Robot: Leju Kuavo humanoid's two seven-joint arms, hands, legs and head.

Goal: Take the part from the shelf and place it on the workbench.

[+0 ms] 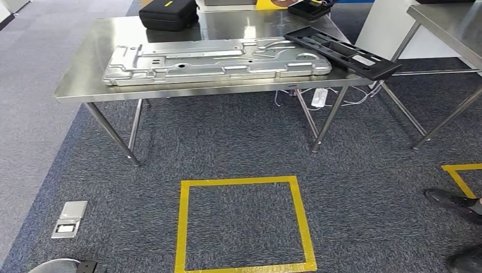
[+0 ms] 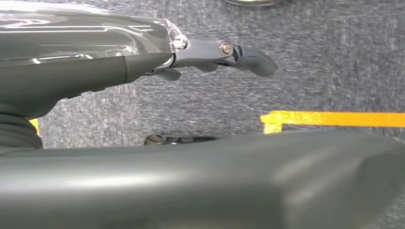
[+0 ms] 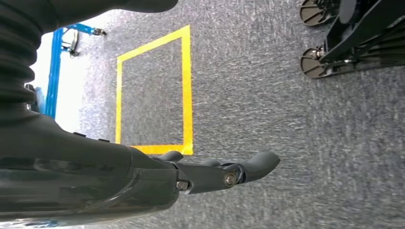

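A steel desk [image 1: 85, 85] stands on the grey carpet [image 1: 239, 142] ahead in the head view. Along its near edge lies a long silver metal panel [image 1: 216, 61], flat, reaching across most of the desk's width. At the right end a black plastic part [image 1: 341, 51] lies at an angle, its left end beside the far right corner of the panel and its right end sticking out past the desk's right edge. At the far left of the desk sits a black case [image 1: 169, 14]. Under the right side of the desk a white power strip [image 1: 319, 98] with thin cables lies on the carpet near the legs. A second steel desk [image 1: 455, 25] stands to the right, a short way from the first.

On the carpet near the robot is a square of yellow tape [image 1: 241, 224]. A grey floor socket [image 1: 69, 218] sits to the left of it. At the right edge a person's dark shoe [image 1: 452, 202] rests on the carpet beside the corner of another tape square [image 1: 457, 173].

The left hand [image 2: 210, 57] hangs over the carpet with its fingers [image 2: 255, 59] stretched out and apart, gripping nothing. The right hand [image 3: 219, 174] also hangs over the carpet, fingers [image 3: 260, 164] extended, empty, with a yellow tape square [image 3: 186, 90] on the floor beyond it.
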